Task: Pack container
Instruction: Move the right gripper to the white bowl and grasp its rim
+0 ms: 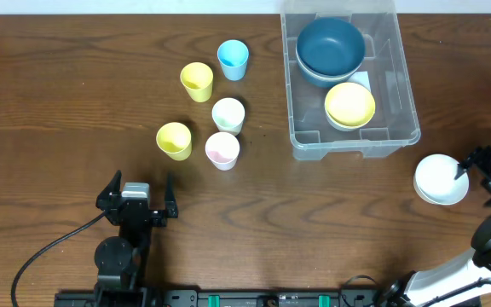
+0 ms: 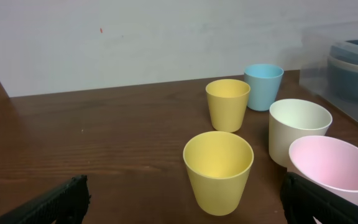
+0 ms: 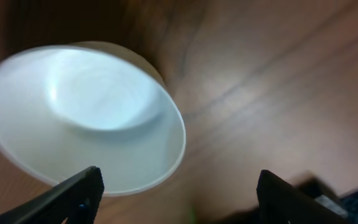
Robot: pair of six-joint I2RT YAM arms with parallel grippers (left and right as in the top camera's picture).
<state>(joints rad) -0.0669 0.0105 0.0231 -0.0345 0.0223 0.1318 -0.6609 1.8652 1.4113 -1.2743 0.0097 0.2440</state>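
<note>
The clear container (image 1: 401, 101) stands at the upper right of the overhead view, on the brown counter (image 1: 58, 85). Inside it, a blue bowl (image 1: 331, 44) lies at the far end and a yellow bowl (image 1: 350, 103) nearer the front. Each seems to sit in a second bowl: a grey-blue rim (image 1: 311, 72) shows under the blue one and a pale rim (image 1: 341, 125) under the yellow one. That would make four bowls in the container.

A fifth bowl, the white bowl (image 1: 440, 179), rests on the counter at the right edge, below and to the right of the container.

Five cups stand upright and apart in a loose group at upper centre-left: an upper yellow cup (image 1: 197, 82), a lower yellow cup (image 1: 174, 141), a blue cup (image 1: 233, 60), a white cup (image 1: 228, 114) and a pink cup (image 1: 222, 150).

The left claw (image 1: 140, 194) sits at lower left with its fingers wide apart and nothing between them. The right claw (image 1: 482, 177) is just beside the white bowl, fingers spread wide. Whether one finger touches the rim cannot be told, as the wrist view is blurred.
</note>
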